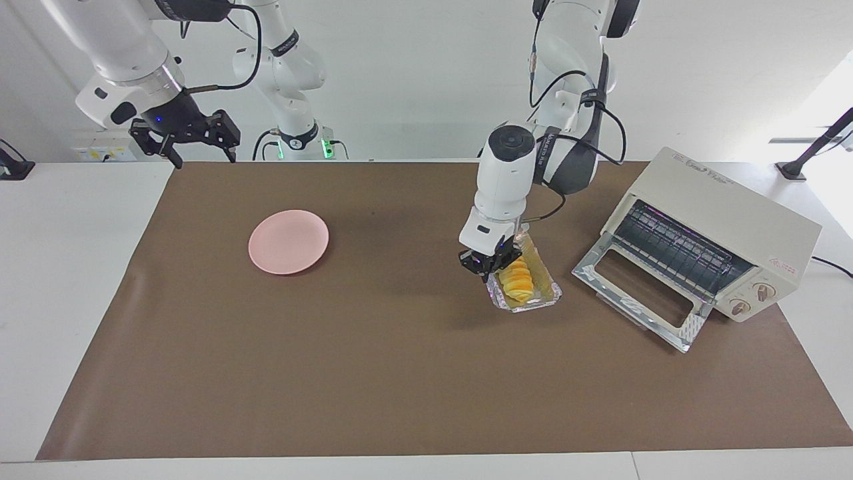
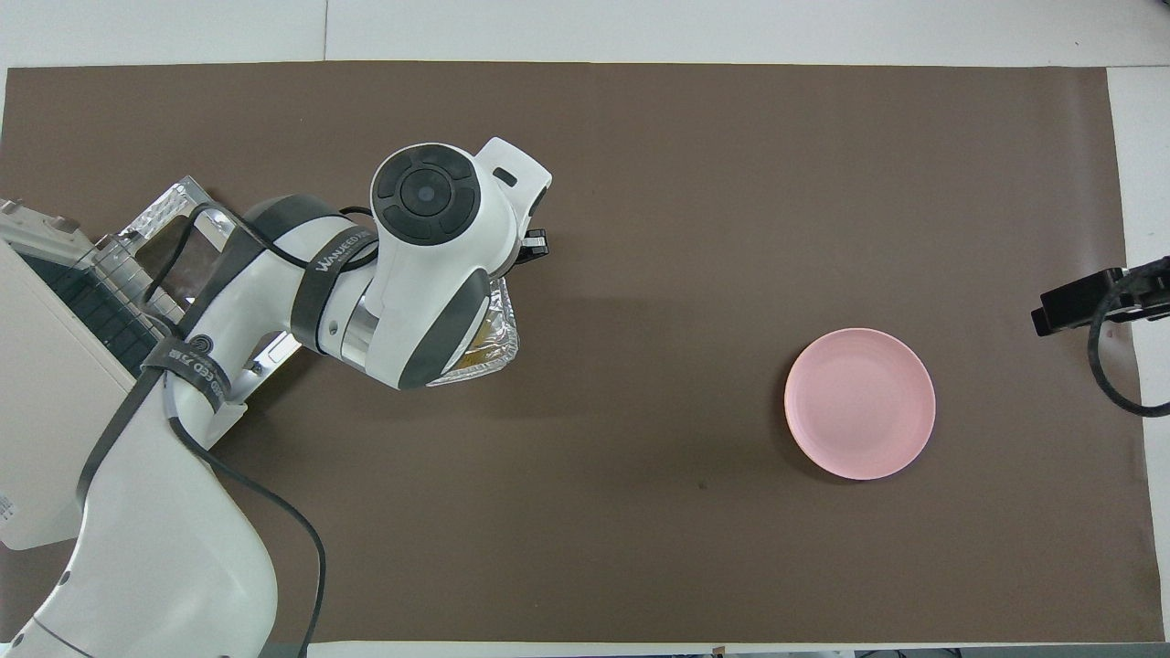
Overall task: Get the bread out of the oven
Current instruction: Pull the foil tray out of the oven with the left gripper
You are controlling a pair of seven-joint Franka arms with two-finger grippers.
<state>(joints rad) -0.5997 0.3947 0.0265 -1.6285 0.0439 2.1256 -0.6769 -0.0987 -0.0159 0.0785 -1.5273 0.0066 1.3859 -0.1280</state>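
The bread [image 1: 518, 279], a small golden-yellow ridged loaf, lies in a shiny foil tray [image 1: 541, 288] held up above the brown mat, in front of the oven's open door. My left gripper [image 1: 491, 265] is at the tray's rim on the pink plate's side and looks shut on it. In the overhead view the left arm hides the bread; only a corner of the foil tray [image 2: 501, 336] shows. The cream-white oven [image 1: 726, 220] stands at the left arm's end, its glass door [image 1: 640, 293] folded down, its wire rack bare. My right gripper [image 1: 193, 141] waits open above the table's edge at the right arm's end.
A pink plate [image 1: 288, 241] lies empty on the brown mat [image 1: 373, 373] toward the right arm's end, also in the overhead view [image 2: 859, 402]. The oven [image 2: 37, 384] and its door [image 2: 169, 215] fill the left arm's end.
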